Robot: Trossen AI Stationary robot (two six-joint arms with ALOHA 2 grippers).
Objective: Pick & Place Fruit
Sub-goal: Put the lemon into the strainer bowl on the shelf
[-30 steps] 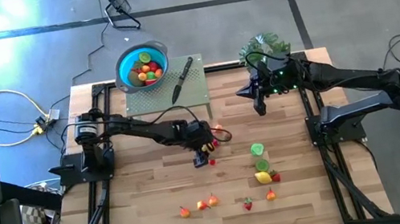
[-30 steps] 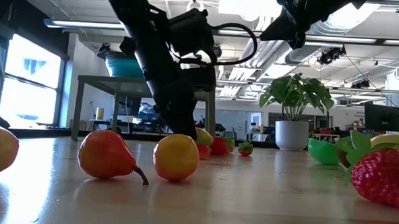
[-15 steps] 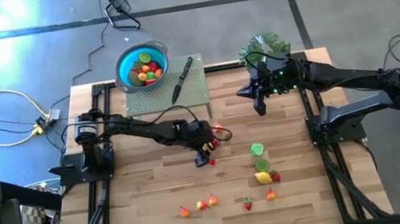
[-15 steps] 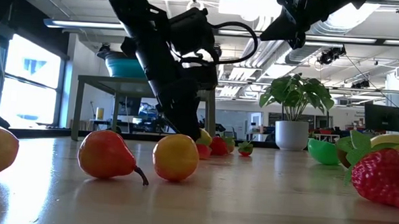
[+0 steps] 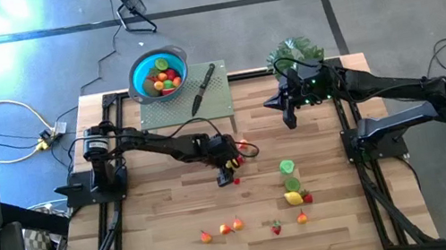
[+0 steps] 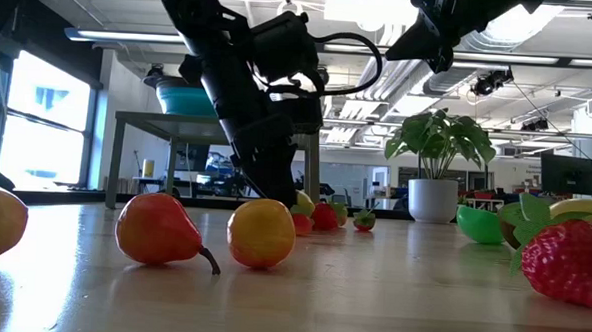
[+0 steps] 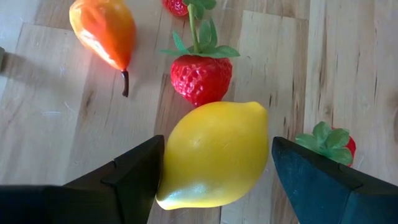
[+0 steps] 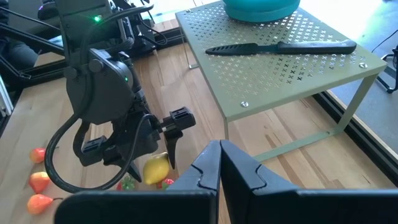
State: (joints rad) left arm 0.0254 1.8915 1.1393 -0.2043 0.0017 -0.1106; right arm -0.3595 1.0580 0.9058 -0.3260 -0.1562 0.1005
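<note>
A yellow toy lemon (image 7: 211, 152) sits between the two fingers of my left gripper (image 5: 229, 173) at the middle of the table; the gripper slants down and is part open around it. Just beyond the lemon lie a strawberry (image 7: 201, 78), an orange pear (image 7: 102, 28) and a smaller strawberry (image 7: 336, 140), all on the wood. More fruit lies toward the near edge: green halves (image 5: 287, 167), a lemon with a strawberry (image 5: 294, 197), and small pieces (image 5: 222, 230). My right gripper (image 5: 291, 118) hangs shut in the air at the far right, touching nothing. My left gripper straddles the lemon across its middle, one finger (image 7: 134, 174) on one long side (image 7: 169, 155) and the other finger (image 7: 311, 180) at the opposite side. The fingers come slanting down from the table's left. Whether the lemon rests on the wood or is just off it, I cannot tell.
A blue bowl (image 5: 134, 72) holding fruit stands on a green perforated stand (image 5: 227, 97) at the far edge, with a black-handled knife (image 5: 203, 89) beside it. A potted plant (image 5: 292, 51) stands at the far right. Bare wood lies at the near left.
</note>
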